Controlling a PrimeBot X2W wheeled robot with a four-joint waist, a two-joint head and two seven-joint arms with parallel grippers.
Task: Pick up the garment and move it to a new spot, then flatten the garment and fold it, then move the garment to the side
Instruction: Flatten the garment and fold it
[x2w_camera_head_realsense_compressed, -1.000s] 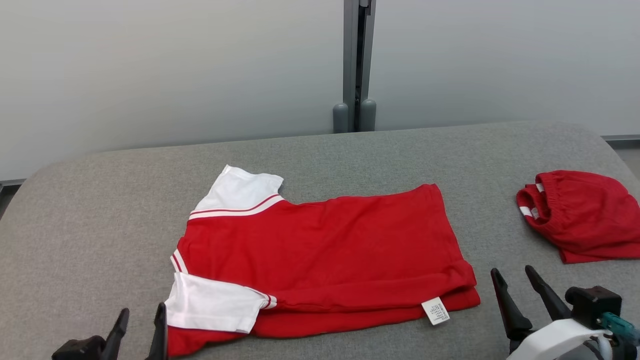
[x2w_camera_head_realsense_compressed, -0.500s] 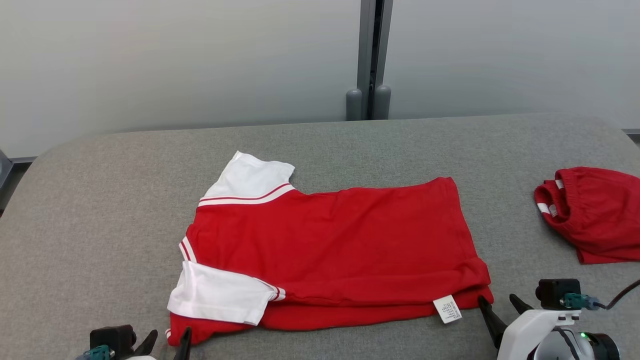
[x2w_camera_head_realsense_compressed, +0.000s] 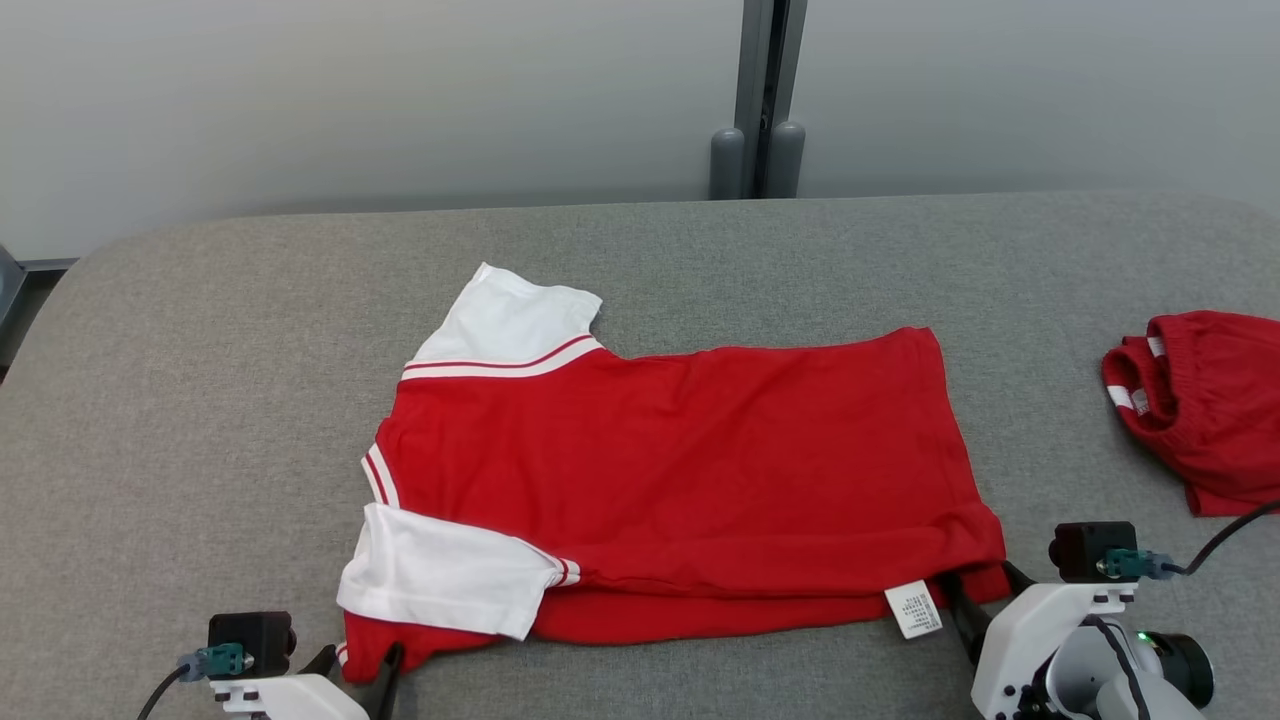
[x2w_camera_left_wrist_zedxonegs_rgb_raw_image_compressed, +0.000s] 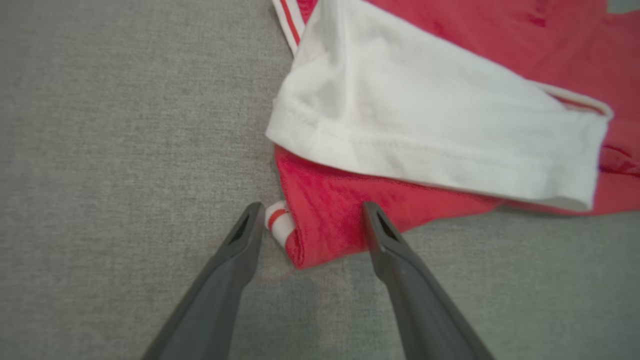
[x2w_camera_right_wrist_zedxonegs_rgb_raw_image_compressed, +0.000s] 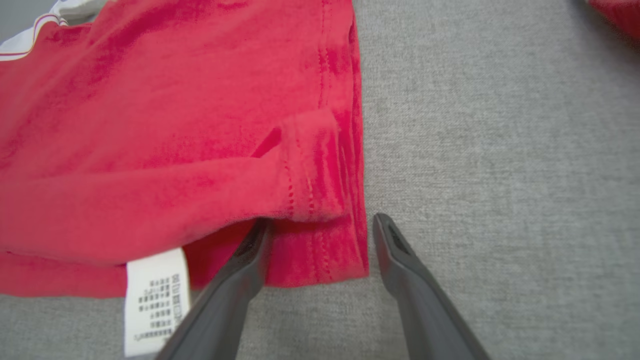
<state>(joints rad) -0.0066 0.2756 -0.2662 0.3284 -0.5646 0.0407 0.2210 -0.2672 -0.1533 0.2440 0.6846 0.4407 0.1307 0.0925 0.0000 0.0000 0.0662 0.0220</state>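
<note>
- Red cotton T-shirt with white sleeves (x2w_camera_head_realsense_compressed: 680, 470) lies flat, centre; a second red garment (x2w_camera_head_realsense_compressed: 1210, 400) at right is cut off.
- My left gripper (x2w_camera_left_wrist_zedxonegs_rgb_raw_image_compressed: 312, 210) and right gripper (x2w_camera_right_wrist_zedxonegs_rgb_raw_image_compressed: 322, 222), both spread, straddle its near corners; 1 right fingertip hides under a fold.
- 1 second ago both stood outside those corners.

Bright, even, diffuse light; shadows faint and soft; no glare; head view sharp; both wrist views soft and slightly blurred.
</note>
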